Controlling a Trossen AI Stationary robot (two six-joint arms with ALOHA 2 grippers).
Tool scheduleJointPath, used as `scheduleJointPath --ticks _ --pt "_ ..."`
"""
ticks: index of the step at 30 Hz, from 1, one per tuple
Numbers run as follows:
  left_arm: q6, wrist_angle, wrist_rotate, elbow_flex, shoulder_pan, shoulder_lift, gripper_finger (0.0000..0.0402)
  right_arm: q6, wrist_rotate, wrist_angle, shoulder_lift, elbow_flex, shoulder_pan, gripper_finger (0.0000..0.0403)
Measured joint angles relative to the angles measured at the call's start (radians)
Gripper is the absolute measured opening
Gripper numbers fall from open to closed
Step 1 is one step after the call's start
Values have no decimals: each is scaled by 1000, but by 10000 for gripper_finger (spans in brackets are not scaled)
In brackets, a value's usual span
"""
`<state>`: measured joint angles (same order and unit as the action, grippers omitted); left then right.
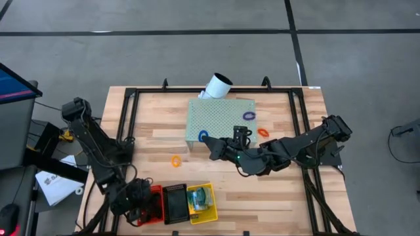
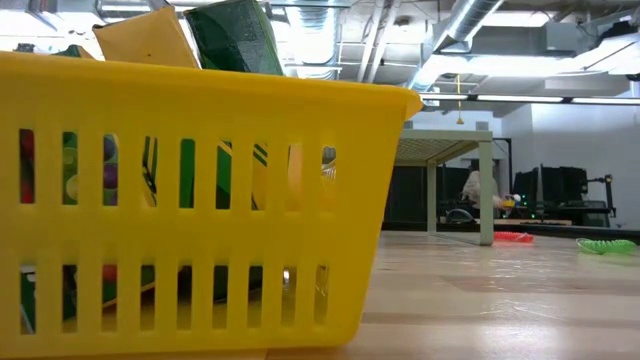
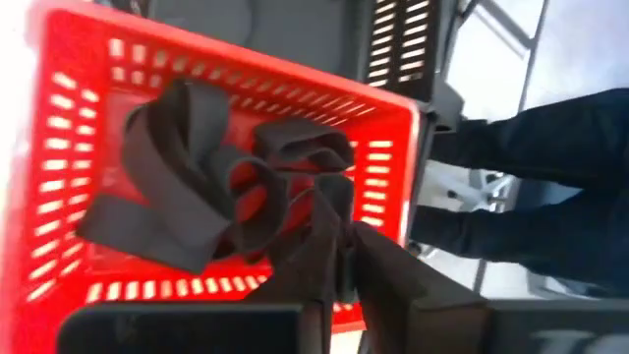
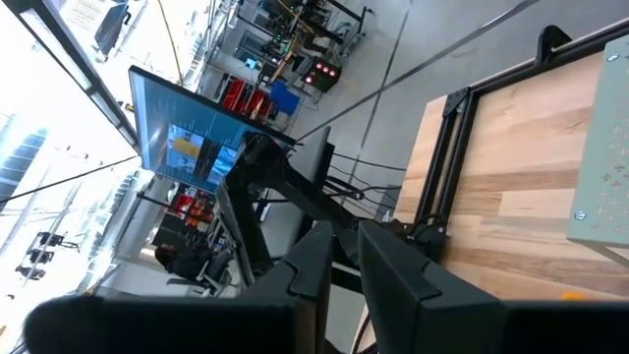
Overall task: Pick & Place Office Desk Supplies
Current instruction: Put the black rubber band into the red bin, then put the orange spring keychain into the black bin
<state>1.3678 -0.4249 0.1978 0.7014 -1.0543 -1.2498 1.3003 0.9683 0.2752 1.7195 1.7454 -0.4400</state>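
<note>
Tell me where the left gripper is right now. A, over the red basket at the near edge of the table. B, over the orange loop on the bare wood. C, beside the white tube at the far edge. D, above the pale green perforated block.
A: in the left wrist view the left gripper hangs right over the red basket, which has black bands lying in it.

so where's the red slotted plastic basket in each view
High view: the red slotted plastic basket sits at the table's near edge, leftmost of three bins, under the left arm.
Low view: not in it; the yellow slotted basket fills the foreground.
Left wrist view: it fills the picture, with black bands inside.
Right wrist view: not in it.
Shared landmark: the yellow basket, in the high view and low view.
</note>
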Motion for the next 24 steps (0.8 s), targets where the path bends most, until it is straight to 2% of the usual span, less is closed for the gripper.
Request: scheduleJointPath --ticks 5,16,20,24 --pt "-51 62 23 -11 0 -1 94 0 -1 0 1 0 0 52" --pt "-107 0 56 -11 1 2 252 -13 -1 9 1 0 0 52" --pt "-130 29 108 -11 1 35 280 -77 -2 24 -3 0 -2 52" --pt "-196 52 177 -11 1 107 284 -82 0 173 -30 0 -7 52"
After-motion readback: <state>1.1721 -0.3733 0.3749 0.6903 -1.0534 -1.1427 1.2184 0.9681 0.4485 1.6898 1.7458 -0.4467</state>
